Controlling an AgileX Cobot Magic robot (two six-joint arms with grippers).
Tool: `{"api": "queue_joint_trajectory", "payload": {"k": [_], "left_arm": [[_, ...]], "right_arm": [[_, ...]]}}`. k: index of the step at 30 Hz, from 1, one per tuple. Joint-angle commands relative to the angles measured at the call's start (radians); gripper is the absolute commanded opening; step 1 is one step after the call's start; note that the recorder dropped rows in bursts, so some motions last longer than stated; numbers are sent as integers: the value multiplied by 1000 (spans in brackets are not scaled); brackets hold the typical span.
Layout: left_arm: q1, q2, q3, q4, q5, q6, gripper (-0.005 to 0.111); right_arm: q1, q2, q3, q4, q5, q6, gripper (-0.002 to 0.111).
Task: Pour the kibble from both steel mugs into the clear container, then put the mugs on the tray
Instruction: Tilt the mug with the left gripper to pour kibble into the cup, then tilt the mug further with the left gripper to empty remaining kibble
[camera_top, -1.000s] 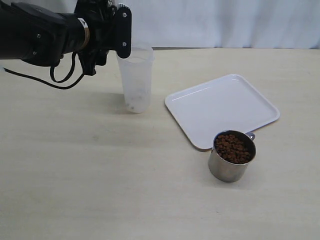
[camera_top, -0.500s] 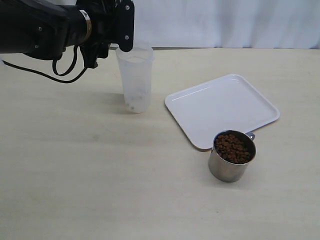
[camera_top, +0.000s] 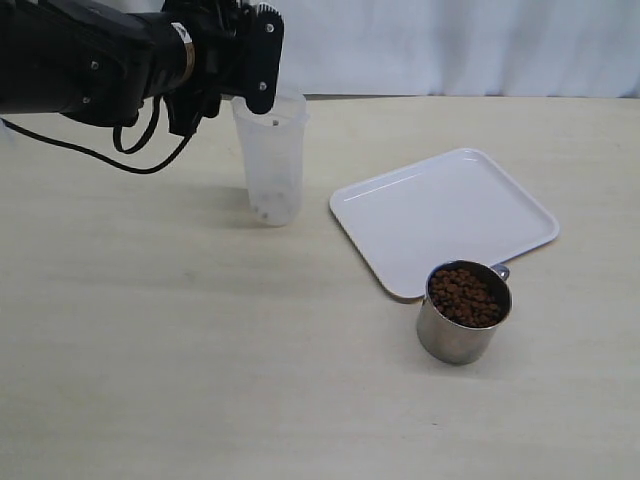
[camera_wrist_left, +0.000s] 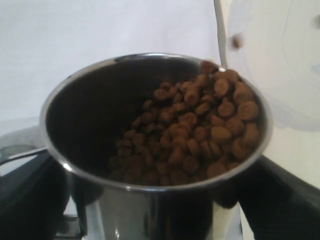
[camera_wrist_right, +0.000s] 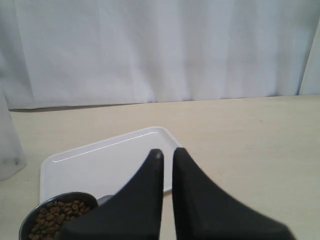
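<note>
My left gripper (camera_top: 243, 58) is shut on a steel mug (camera_wrist_left: 150, 205) and holds it tilted at the rim of the clear container (camera_top: 272, 165). In the exterior view the gripper hides this mug. Its kibble (camera_wrist_left: 200, 130) is heaped against the lower lip, and one pellet (camera_wrist_left: 236, 41) is falling beside the container's wall (camera_wrist_left: 280, 60). A few pellets (camera_top: 265, 210) lie at the container's bottom. The second steel mug (camera_top: 463, 318), full of kibble (camera_top: 465, 297), stands by the white tray's (camera_top: 445, 215) near edge. My right gripper (camera_wrist_right: 167, 152) is shut on nothing, in front of that mug (camera_wrist_right: 55, 212) and to its right.
A white curtain (camera_top: 450, 45) closes off the back of the pale table (camera_top: 200, 350). A black cable (camera_top: 125, 160) hangs from the left arm. The tray (camera_wrist_right: 100, 165) holds nothing.
The left gripper has barely moved at the container's rim, and pellets are dropping in. The second mug, the tray and the container have stayed put.
</note>
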Motion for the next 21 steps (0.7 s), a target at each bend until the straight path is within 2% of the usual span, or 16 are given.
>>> {"api": "queue_joint_trajectory", "payload": {"k": [1, 21], "left_arm": [[-3, -8, -12, -3, 20, 13, 0], [-3, -8, -12, -3, 37, 98, 0]], "right_arm": [[3, -4, 5, -3, 2, -4, 5], [3, -4, 5, -3, 2, -4, 5]]}}
